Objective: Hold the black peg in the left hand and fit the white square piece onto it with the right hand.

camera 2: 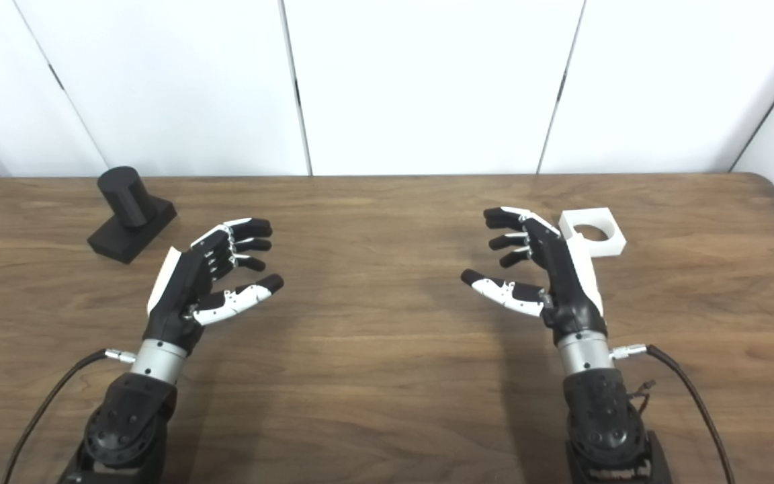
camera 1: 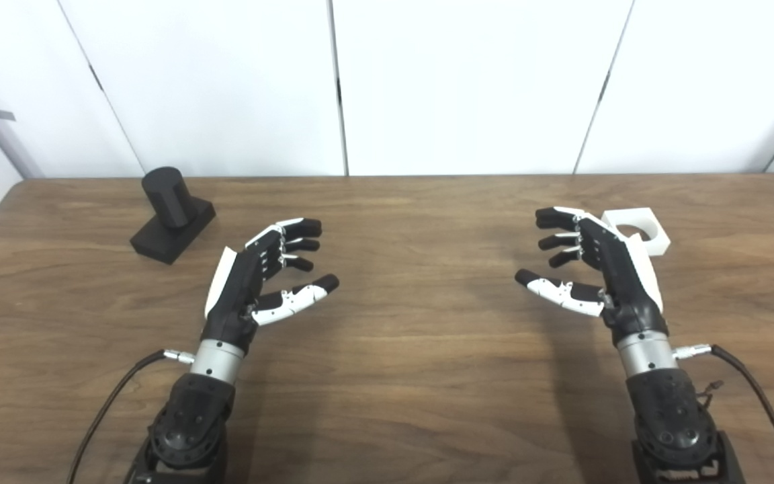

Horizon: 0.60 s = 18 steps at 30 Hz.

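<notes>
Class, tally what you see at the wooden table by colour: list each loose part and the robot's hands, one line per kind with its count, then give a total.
Black parts: 1, the black peg on its base
White parts: 1, the white square piece with a round hole
Black-and-white robot hands: 2, the left hand and the right hand, both open and holding nothing
Total: 4

I'm getting bright, even light from overhead, and the white wall panels [camera 1: 467,81] across the top of the frame are nearly washed out. Soft, faint shadows lie on the wooden table [camera 1: 400,376] under each forearm in the lower part of the frame. Both pictures are slightly soft, and the table's far edge bows at the upper corners.
</notes>
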Motion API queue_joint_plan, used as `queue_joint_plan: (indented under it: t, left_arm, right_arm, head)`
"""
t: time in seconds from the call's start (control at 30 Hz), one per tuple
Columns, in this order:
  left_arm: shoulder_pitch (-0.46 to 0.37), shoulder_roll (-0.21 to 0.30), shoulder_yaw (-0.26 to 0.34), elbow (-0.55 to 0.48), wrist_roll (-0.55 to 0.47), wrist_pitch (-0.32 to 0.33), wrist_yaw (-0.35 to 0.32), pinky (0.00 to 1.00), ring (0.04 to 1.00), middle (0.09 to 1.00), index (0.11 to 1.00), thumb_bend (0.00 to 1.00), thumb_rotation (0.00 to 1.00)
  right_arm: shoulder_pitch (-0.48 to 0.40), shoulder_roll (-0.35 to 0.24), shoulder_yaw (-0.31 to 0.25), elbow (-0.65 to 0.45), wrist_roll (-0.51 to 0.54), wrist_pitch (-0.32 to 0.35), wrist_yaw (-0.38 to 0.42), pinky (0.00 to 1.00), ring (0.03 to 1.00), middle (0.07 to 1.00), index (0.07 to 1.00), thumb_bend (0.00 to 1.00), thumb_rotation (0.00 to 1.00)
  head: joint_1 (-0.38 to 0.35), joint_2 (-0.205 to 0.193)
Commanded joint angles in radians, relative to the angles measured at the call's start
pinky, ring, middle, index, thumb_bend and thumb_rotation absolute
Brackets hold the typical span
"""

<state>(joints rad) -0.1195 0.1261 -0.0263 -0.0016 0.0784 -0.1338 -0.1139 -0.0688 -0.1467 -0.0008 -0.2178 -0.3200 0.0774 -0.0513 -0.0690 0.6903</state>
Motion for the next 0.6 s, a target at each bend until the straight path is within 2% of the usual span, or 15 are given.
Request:
queue_joint_plan:
  t: [0.0, 0.13, 0.33, 0.47, 0.57]
  left_arm:
    - [-0.033, 0.003, 0.008, -0.01, -0.008, -0.034, 0.013, 0.61, 0.73, 0.762, 0.729, 0.72, 0.16]
    - [-0.033, 0.001, 0.008, -0.01, -0.009, -0.034, 0.012, 0.62, 0.734, 0.762, 0.728, 0.72, 0.14]
    - [-0.032, -0.008, 0.001, -0.013, 0.003, -0.038, 0.018, 0.6, 0.721, 0.756, 0.725, 0.72, 0.14]
    - [-0.029, -0.018, -0.01, -0.019, 0.026, -0.028, 0.025, 0.6, 0.717, 0.755, 0.727, 0.72, 0.15]
    - [-0.029, -0.032, -0.021, -0.016, 0.032, -0.029, 0.031, 0.58, 0.711, 0.751, 0.721, 0.72, 0.15]
  right_arm:
    - [-0.024, 0.001, -0.004, -0.013, 0.001, -0.03, -0.012, 0.52, 0.641, 0.733, 0.73, 0.56, 0.08]
    - [-0.024, -0.001, -0.003, -0.006, 0.001, -0.04, -0.012, 0.52, 0.645, 0.728, 0.728, 0.56, 0.09]
    - [-0.021, -0.007, -0.01, -0.009, 0.016, -0.038, -0.005, 0.53, 0.653, 0.733, 0.734, 0.55, 0.08]
    - [-0.017, -0.01, -0.021, -0.017, 0.021, -0.027, -0.002, 0.52, 0.643, 0.731, 0.736, 0.56, 0.07]
    - [-0.016, -0.02, -0.03, -0.007, 0.039, -0.053, 0.0, 0.5, 0.628, 0.724, 0.726, 0.56, 0.02]
  head:
    - [-0.001, -0.003]
    - [0.004, -0.005]
    - [0.063, -0.009]
    - [0.136, -0.022]
    - [0.211, -0.037]
